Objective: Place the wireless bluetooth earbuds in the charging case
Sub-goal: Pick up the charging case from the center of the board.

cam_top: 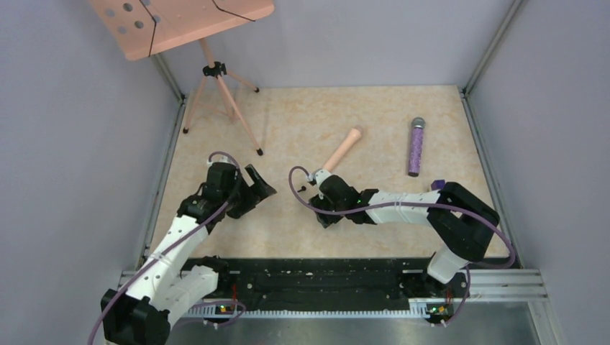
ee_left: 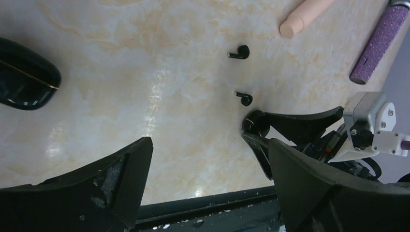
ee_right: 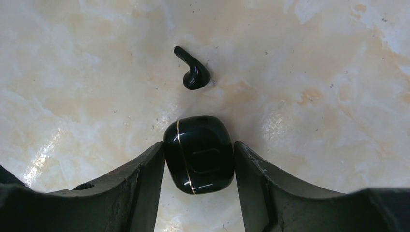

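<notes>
Task status: not begun in substance. On the desk [cam_top: 403,115], the object judged to be the charging case [ee_right: 199,154], a glossy black pebble with a gold seam, rests flat with its lid shut; no interior is visible. Neither of the wireless bluetooth earbuds [ee_left: 240,52] is seated. Both lie loose on the bare surface, one just off the case at its 12 o'clock in the right wrist view. The other is a little farther out on the same bearing, as the left wrist view shows. Outstanding by my reckoning: open the lid, lift each bud, seat both. A second black rounded lump [ee_left: 24,75] with a gold line sits well apart at 9 o'clock in the left wrist view; which of the two is the true case cannot be confirmed from these views.

Pose: the right arm [cam_top: 403,205] reaches across toward 9 o'clock from its base, forearm low and nearly level with the desk. The left arm [cam_top: 173,244] is angled up toward 1 o'clock, short of the work area. The right claw [ee_right: 199,145] is down at the desk, its fingers pressed against both flanks of the case, gripping it at a middling spread. The left claw [ee_left: 209,141] stands wide and holds nothing, facing the buds from a distance.
</notes>
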